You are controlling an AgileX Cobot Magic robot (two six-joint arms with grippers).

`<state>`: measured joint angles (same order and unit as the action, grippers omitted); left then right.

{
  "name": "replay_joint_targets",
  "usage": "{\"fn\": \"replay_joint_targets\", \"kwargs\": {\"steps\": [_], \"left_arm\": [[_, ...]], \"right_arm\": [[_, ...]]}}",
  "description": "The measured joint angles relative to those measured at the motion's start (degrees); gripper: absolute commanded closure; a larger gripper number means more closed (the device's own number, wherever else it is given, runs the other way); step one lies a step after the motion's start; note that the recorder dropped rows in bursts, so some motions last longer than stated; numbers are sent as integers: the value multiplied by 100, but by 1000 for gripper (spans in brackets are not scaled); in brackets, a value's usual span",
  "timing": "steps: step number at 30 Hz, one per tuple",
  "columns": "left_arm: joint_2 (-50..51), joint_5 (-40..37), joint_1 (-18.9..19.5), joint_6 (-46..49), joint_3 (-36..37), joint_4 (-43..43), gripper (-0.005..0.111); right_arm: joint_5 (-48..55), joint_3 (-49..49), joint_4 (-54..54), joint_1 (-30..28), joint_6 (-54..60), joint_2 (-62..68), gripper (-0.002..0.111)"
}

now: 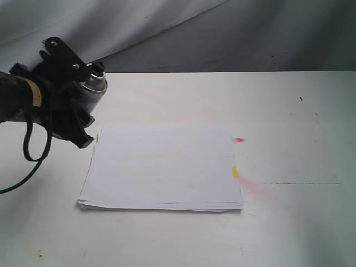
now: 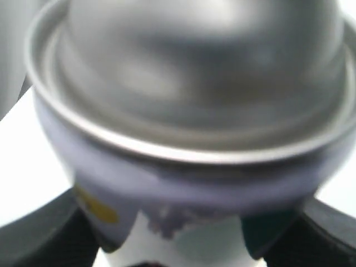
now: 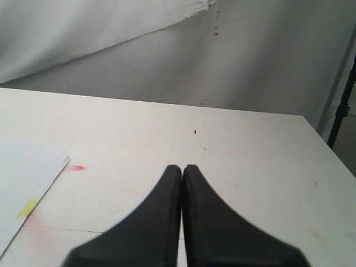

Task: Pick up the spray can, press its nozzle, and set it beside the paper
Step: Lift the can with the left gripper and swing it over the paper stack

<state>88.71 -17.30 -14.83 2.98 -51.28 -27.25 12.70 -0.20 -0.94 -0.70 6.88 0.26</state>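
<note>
One spray can point(image 1: 92, 89) clamped inside left tool point(image 1: 77, 101), seemingly tilted

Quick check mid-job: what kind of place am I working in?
Probably a staged test bench, not a home: a plain white table, a grey cloth backdrop hung behind it, and a black stand beside the table.
</note>
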Motion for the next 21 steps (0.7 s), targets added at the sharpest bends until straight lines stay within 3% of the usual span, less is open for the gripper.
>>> {"fn": "replay_joint_targets", "kwargs": {"steps": [11, 21], "left_arm": [[1039, -859, -754, -167, -810, -866, 107], [1568, -733, -1046, -1244, -820, -1702, 107]], "right_arm": [[0, 0, 0, 0, 0, 0, 108], [0, 0, 0, 0, 0, 0, 108]]}}
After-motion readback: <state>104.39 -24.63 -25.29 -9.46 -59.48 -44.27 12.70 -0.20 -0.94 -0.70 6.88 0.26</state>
